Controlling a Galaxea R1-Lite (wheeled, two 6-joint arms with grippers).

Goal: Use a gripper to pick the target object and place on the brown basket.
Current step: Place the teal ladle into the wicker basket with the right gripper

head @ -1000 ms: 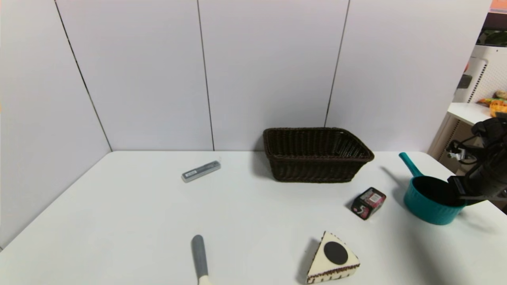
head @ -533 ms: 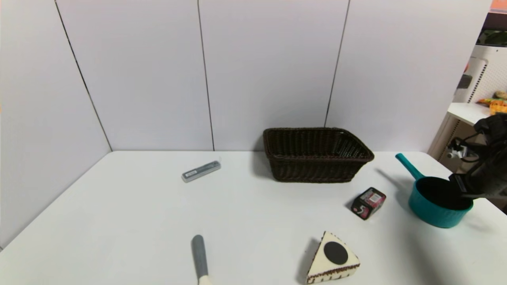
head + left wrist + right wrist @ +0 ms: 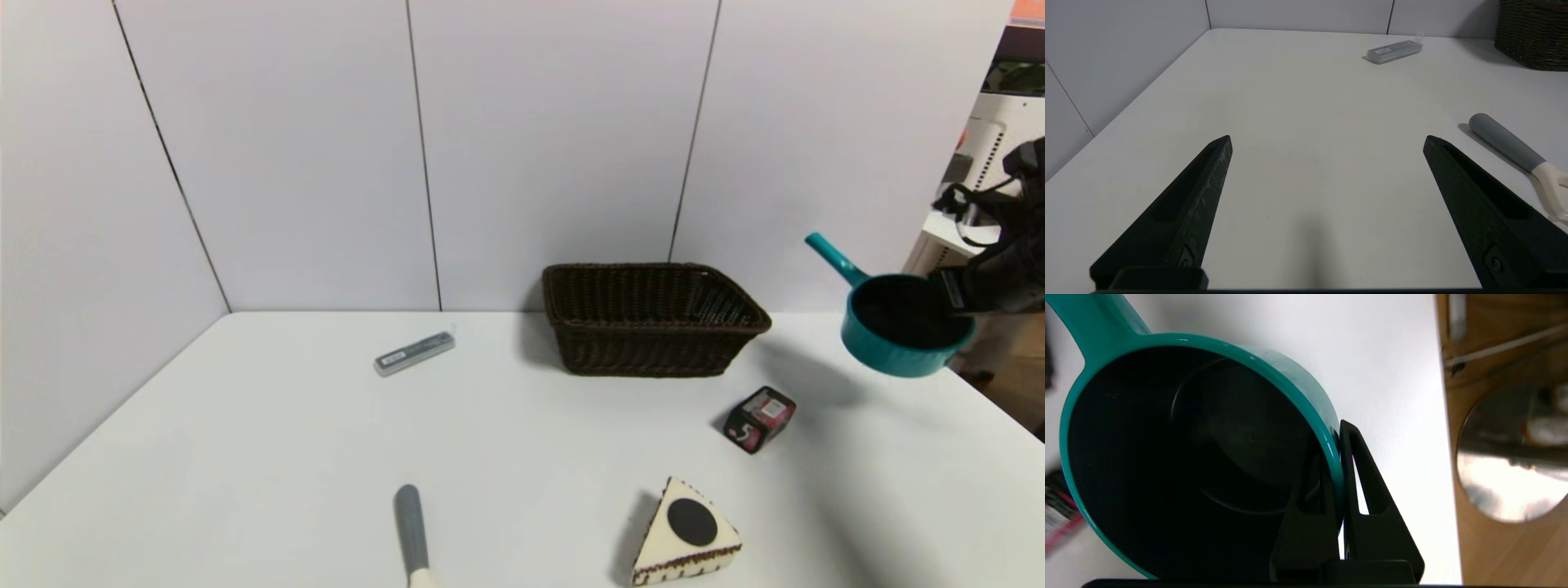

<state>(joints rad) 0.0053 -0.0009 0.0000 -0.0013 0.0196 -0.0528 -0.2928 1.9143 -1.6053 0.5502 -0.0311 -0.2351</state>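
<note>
The teal saucepan point(image 3: 902, 355) hangs in the air at the far right, to the right of the brown basket point(image 3: 653, 353), its handle pointing back and left. My right gripper point(image 3: 953, 296) is shut on the pan's right rim, one finger inside and one outside. In the right wrist view the gripper point(image 3: 1336, 446) pinches the saucepan's point(image 3: 1286, 373) teal wall. The basket stands at the back of the table and looks empty. My left gripper point(image 3: 1327, 141) is open over bare table at the near left; it does not show in the head view.
A black-and-pink cube box point(image 3: 760, 419) lies in front of the basket. A triangular cream block with a black dot point(image 3: 686, 532) and a grey-handled tool point(image 3: 411, 531) lie near the front. A grey flat case point(image 3: 415, 353) lies back left. The table's right edge point(image 3: 1004, 416) is below the pan.
The right gripper has lifted the saucepan off the table, up to above the height of the basket's rim. The left arm has not moved.
</note>
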